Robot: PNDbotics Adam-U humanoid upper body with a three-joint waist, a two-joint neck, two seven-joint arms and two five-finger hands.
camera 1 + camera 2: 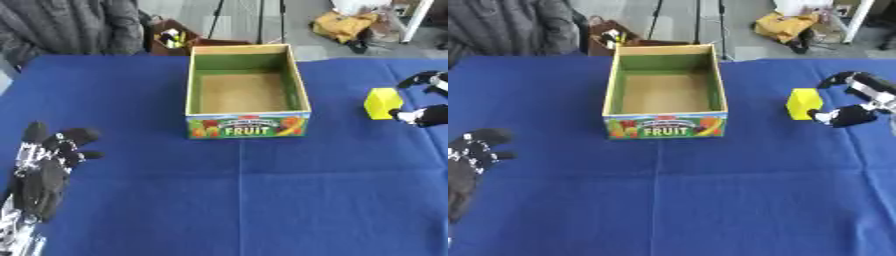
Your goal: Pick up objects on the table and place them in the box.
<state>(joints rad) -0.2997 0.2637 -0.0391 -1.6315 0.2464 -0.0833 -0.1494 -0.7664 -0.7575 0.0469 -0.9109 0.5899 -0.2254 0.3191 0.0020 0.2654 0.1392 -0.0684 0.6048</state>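
A small yellow block (804, 103) stands on the blue table to the right of the box. The box (248, 124) is open-topped cardboard with green inner walls and a "FRUIT" label on its front; nothing lies inside it. My right hand (856, 100) comes in from the right edge, its fingers and thumb spread on either side of the block, one fingertip close to the block's lower right side. It is open and holds nothing. My left hand (48, 165) is held open above the table at the lower left, fingers up.
The blue cloth (245, 200) covers the whole table. Beyond the far edge stand a brown bag (171, 37) and a yellow bundle (346, 22) on the floor, and a person in a grey garment at the upper left.
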